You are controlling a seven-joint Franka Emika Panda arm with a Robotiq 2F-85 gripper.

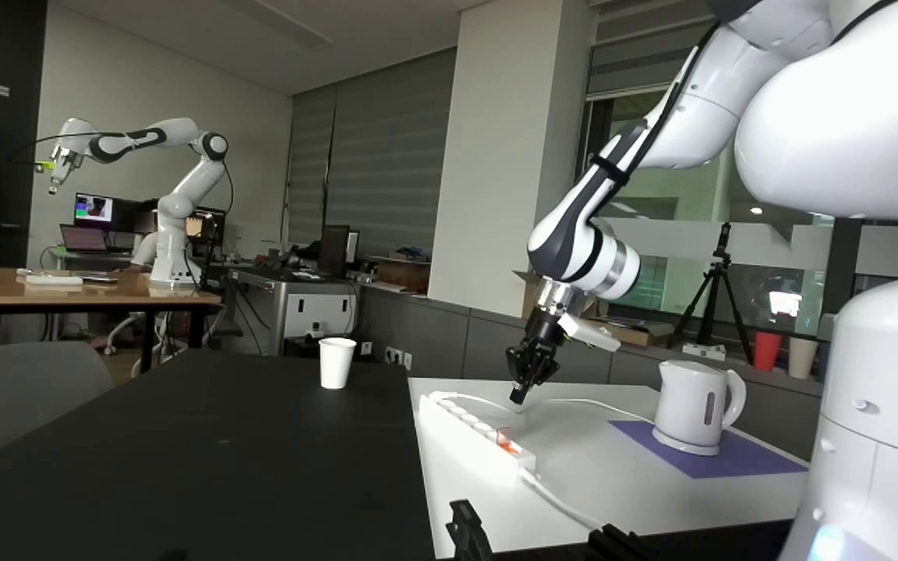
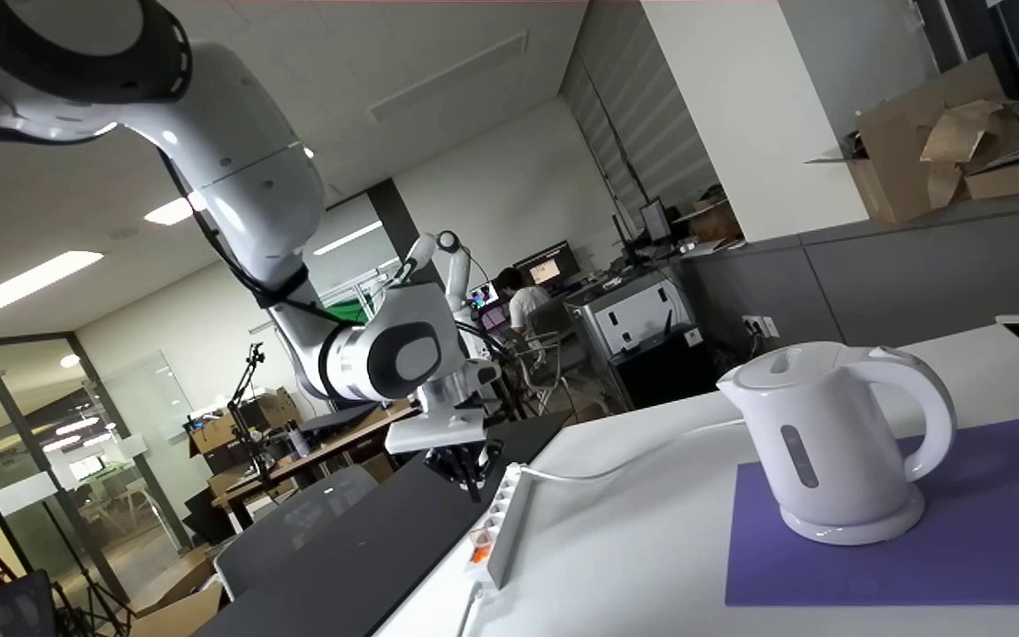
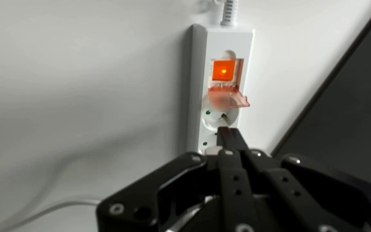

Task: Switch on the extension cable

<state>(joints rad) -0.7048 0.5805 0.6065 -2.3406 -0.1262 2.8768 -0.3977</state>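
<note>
The extension cable is a long white power strip lying on the white table, seen in both exterior views [image 1: 472, 432] [image 2: 502, 526] and in the wrist view [image 3: 229, 42]. Its orange switch [image 3: 223, 71] sits near one end and shows a small bright yellow spot. A clear reddish cover [image 3: 239, 100] stands raised beside the switch, over the nearest socket. My gripper [image 3: 229, 129] is shut with nothing between its fingertips. It hovers above the strip's sockets, apart from the switch, and hides the strip's far part in the wrist view. The gripper also shows in both exterior views [image 1: 519, 396] [image 2: 474, 495].
A white kettle [image 1: 687, 405] [image 2: 837, 442] stands on a purple sheet [image 1: 745, 461] [image 2: 1005, 531]. A thin white cord [image 1: 585, 401] runs from the strip's far end toward the kettle. A black table [image 1: 223, 467] with a white paper cup [image 1: 336, 362] adjoins the white table.
</note>
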